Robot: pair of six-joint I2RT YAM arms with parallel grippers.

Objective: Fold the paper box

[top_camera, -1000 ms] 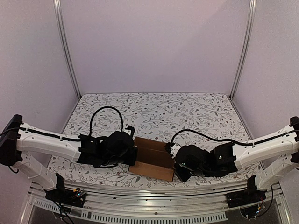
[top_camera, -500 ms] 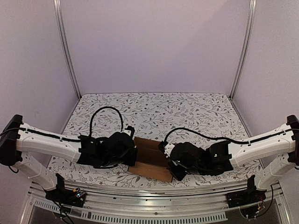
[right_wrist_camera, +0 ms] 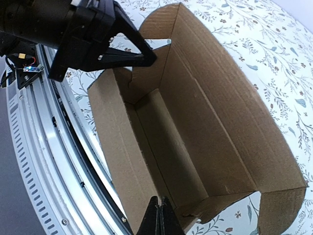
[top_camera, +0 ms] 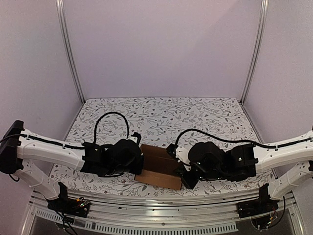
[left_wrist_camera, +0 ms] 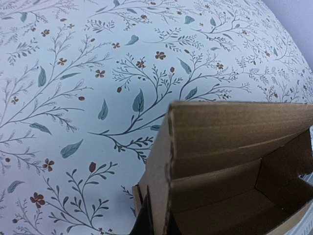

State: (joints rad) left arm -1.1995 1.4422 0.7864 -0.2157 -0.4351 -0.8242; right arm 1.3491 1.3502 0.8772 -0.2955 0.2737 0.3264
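Paper box (top_camera: 159, 166) sits directly between the two grippers at the near edge of the table (top_camera: 161, 117). Its long axis runs gripper to gripper, so each arm has one short end in front of its fingertips. Neither arm is nearer, both are right at the box.

Left gripper (left_wrist_camera: 152, 226) is closed. The left end wall's cut edge runs straight down into its fingertips, so it looks pinched on that wall. The rest of the box extends away to that gripper's right.

Right gripper (right_wrist_camera: 159, 218) is closed with its fingertips pressed together. The tip is at the rim of the right end, and the open trough stretches straight ahead of it. No cardboard shows between the fingers, so I can't tell whether it grips anything.

Box look: plain brown corrugated and unmarked, half formed into an open-top trough. Both long walls stand up, the far one taller. An inner crease strip runs along the floor. The left end is partly walled. A loose flap splays outward at the right end, beside the right fingertips.

Judgement: the next move is probably folding in the end flaps, working along the long axis.
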